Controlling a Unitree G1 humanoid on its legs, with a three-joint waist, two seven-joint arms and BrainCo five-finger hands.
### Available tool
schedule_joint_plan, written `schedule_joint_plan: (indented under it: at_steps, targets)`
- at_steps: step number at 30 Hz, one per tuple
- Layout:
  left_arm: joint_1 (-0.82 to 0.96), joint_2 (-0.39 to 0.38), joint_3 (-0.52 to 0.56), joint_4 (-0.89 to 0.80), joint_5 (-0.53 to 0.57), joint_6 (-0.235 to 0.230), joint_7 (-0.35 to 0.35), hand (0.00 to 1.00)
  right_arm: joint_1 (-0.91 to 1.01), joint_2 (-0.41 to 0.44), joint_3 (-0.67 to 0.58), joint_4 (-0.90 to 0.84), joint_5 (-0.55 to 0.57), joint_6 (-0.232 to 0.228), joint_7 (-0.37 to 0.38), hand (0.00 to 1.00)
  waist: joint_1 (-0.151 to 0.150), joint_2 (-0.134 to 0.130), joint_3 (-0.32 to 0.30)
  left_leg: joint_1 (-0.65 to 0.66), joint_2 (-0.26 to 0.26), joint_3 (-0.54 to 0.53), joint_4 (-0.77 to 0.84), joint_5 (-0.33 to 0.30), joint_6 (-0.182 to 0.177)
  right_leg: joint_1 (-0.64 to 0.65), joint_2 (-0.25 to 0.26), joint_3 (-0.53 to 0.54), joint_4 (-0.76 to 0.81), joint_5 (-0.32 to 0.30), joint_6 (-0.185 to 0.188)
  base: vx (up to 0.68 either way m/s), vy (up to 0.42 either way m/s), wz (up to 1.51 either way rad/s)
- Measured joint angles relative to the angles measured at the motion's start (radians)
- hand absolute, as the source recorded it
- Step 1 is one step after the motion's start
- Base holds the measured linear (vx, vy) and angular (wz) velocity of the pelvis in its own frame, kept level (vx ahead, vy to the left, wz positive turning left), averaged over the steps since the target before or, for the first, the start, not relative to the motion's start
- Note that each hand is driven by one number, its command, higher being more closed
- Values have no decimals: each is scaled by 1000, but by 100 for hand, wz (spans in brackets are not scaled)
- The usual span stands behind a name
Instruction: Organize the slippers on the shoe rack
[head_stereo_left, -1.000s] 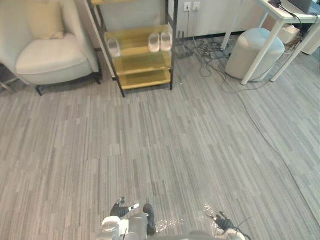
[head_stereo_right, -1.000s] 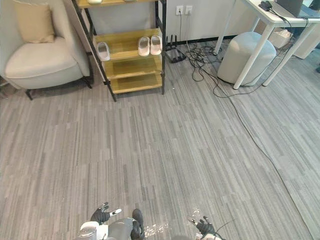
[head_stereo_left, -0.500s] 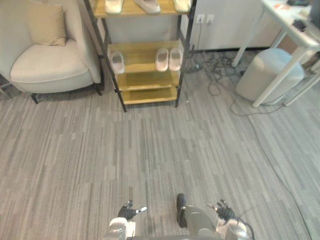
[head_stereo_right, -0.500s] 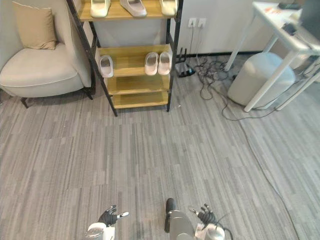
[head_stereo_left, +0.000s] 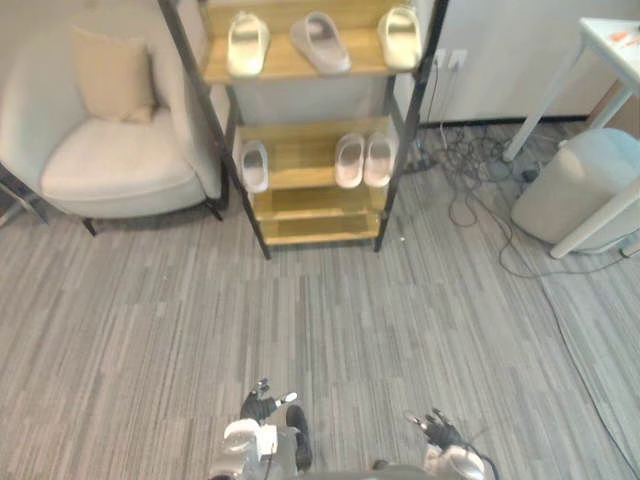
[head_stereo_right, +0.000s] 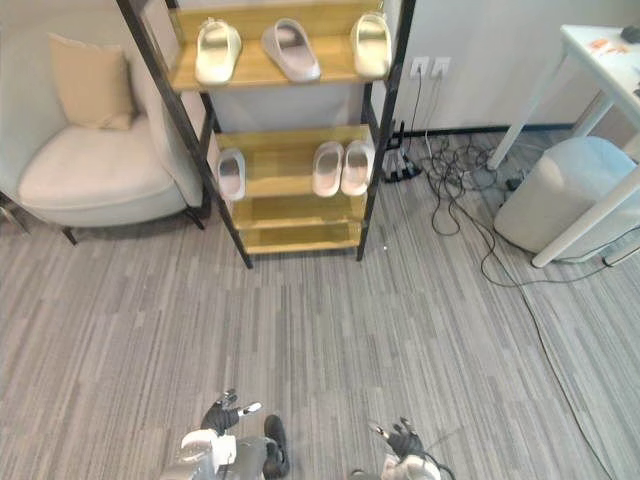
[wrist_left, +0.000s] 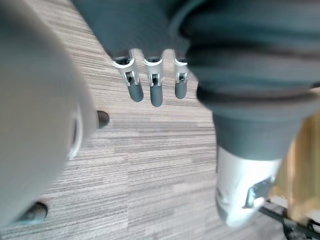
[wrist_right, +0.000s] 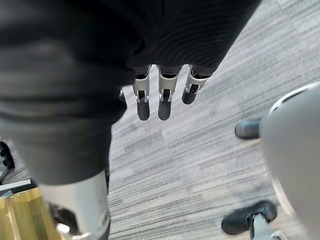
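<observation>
Grey plank-patterned floor (head_stereo_left: 320, 320) runs from your feet to the far wall, where the shoe rack (head_stereo_left: 300, 150), black-framed with wooden shelves, stands between a pale armchair (head_stereo_left: 110, 165) and a round stool (head_stereo_left: 570, 190) beside a white table (head_stereo_left: 610, 40). Upper shelf: a cream slipper (head_stereo_left: 247, 43) at the left, a grey slipper (head_stereo_left: 320, 42) lying askew in the middle, and a third slipper (head_stereo_left: 401, 35) at the right, just beside the post. Shelf below: a lone slipper (head_stereo_left: 254, 165) at the left end, well apart from a neat pair (head_stereo_left: 349, 160) at the right, its two slippers side by side. Your left hand (head_stereo_left: 262, 405) and right hand (head_stereo_left: 437, 428) hang low at the near edge of the head views, well apart from the rack. The left wrist view shows its fingers (wrist_left: 152, 92) straight and relaxed over bare floor, and the right wrist view shows the same of its fingers (wrist_right: 165, 102); neither hand holds anything. Step in hand, as judged: the approach, with no slipper yet taken up. The next move calls for you to close on the rack until a shelf lies within arm's reach, then pick one out-of-place slipper, probably the askew grey one or the lone one. That the neat pair's slippers match can be told at this range. Bring an open hand to it squarely, so that it can be set straight without disturbing the neat pair.
</observation>
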Motion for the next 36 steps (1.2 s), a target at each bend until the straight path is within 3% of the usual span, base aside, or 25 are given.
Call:
schedule_joint_plan:
  at_steps: [1,3,4,6,9,10,11,12,13,15,16,18,19,21,23,26,28,30,32,33,34,35,36]
  targets:
    - [0,0,-2,6,0,1,0,0,0,-1,-3,-1,-1,0,1,0,1,1,0,14,0,2,5,-18,-1,-17,-4,7,58,-5,7,375,179,-16]
    - [1,23,-23,34,0,3,-1,0,0,-1,-6,-3,-1,-2,8,0,2,-5,2,109,-15,9,-34,-59,4,-151,-34,43,431,-6,43,322,178,-10]
    - [2,33,-40,44,0,5,0,0,1,-1,-6,-3,-1,-4,11,0,-6,-6,4,137,-23,6,-50,-71,4,-191,-46,48,542,-18,55,353,168,10]
    - [4,51,-64,58,0,16,1,0,9,-3,3,-1,-1,-2,13,0,-16,-19,0,238,-43,1,-97,-98,3,-285,-61,7,709,-78,13,395,85,16]
    - [4,51,-76,71,0,20,1,0,2,-9,4,-8,-2,-6,13,0,-28,-5,5,326,-29,-16,-166,-101,3,-365,-27,-106,589,-112,-37,409,-24,20]
    - [3,47,-78,71,0,20,0,0,-5,-14,4,-16,-1,-6,14,0,-36,5,9,355,-7,-33,-194,-101,3,-407,17,-135,404,-87,-58,466,-101,31]
    - [3,46,-79,71,0,20,0,0,-6,-15,4,-17,-1,-6,14,0,-38,6,10,359,-3,-37,-197,-101,3,-412,24,-134,372,-74,-61,389,-116,38]
    - [6,48,-87,72,0,20,0,0,-6,-14,6,-20,-1,-5,14,0,-42,3,9,372,1,-49,-203,-104,-18,-407,51,-123,228,8,-61,431,-159,54]
    - [12,43,-89,79,0,20,-1,0,10,-20,1,-20,1,-8,15,0,-45,4,4,412,10,-81,-207,-141,-93,-375,79,-103,96,228,-135,436,-153,45]
    - [14,21,-76,82,1,19,-2,0,-1,-35,4,-17,-5,-4,14,0,-30,42,-8,414,44,-76,-203,-138,-110,-372,104,-108,101,217,-144,452,-162,9]
    - [10,-2,-72,83,3,19,-1,0,-2,-38,-4,-10,-16,-5,17,0,-37,66,-6,411,58,-88,-172,-121,-139,-344,114,-125,83,183,-148,382,-163,7]
    - [8,-12,-48,82,11,19,-4,0,-3,-40,-9,-7,-17,-5,15,0,-41,68,-5,383,74,-100,-77,-114,-150,-309,120,-131,64,171,-149,340,-188,23]
    - [8,-26,5,68,17,19,-4,0,3,-36,-4,-6,-17,-3,15,0,-36,65,-2,314,105,-118,139,-103,-170,-238,132,-131,26,158,-155,312,-167,17]
    - [16,-37,45,40,18,16,-3,0,13,-35,3,-11,-17,-3,13,0,-21,60,6,233,161,-121,390,-108,-182,-166,142,-131,1,130,-166,265,-69,-3]
    - [18,-44,58,17,19,16,-3,0,17,-32,3,-20,-16,-3,12,0,-21,59,8,152,202,-81,506,-132,-144,-109,145,-124,-2,93,-169,204,10,-7]
    - [23,-53,70,-8,18,13,-3,0,26,-27,3,-42,-15,-1,12,0,-16,58,8,62,210,-39,383,-144,-126,-71,136,-94,-37,84,-145,174,108,-22]
    - [20,-52,64,-6,17,12,-2,0,21,-27,1,-41,0,-2,12,0,-15,58,8,62,155,-59,83,-105,-120,-63,115,-71,-35,78,-103,260,246,-36]
    - [18,-31,25,8,17,10,-2,0,36,-12,-4,-31,5,-1,11,0,-16,21,-11,125,62,-56,-88,-18,-100,-64,63,-23,-57,80,-57,287,206,-7]
    - [7,-6,2,19,16,2,-1,0,30,0,-3,-4,4,0,12,0,-14,-9,-17,110,30,-48,-69,-23,-82,-49,36,-12,-105,95,-37,308,162,4]
    - [-1,4,-7,37,17,3,-2,0,25,1,-4,3,3,0,12,0,-13,-10,-15,116,17,-48,-47,-42,-57,-27,23,-13,-115,99,-29,254,136,-1]
    - [-1,7,-8,42,17,3,-3,0,25,1,-5,3,1,0,12,0,-13,-11,-15,130,12,-46,-47,-50,-55,-23,15,-13,-100,95,-24,245,123,-10]
    - [2,7,-8,50,17,3,-2,0,25,-2,-5,1,0,-2,13,0,-12,-1,-16,153,13,-42,-50,-67,-52,-39,11,-9,-37,82,-5,194,147,-40]
    - [5,6,-12,61,17,3,-3,0,19,-15,-3,-1,-1,-4,13,0,-7,24,-11,193,25,-28,-68,-105,-58,-111,11,7,143,45,26,183,165,-50]
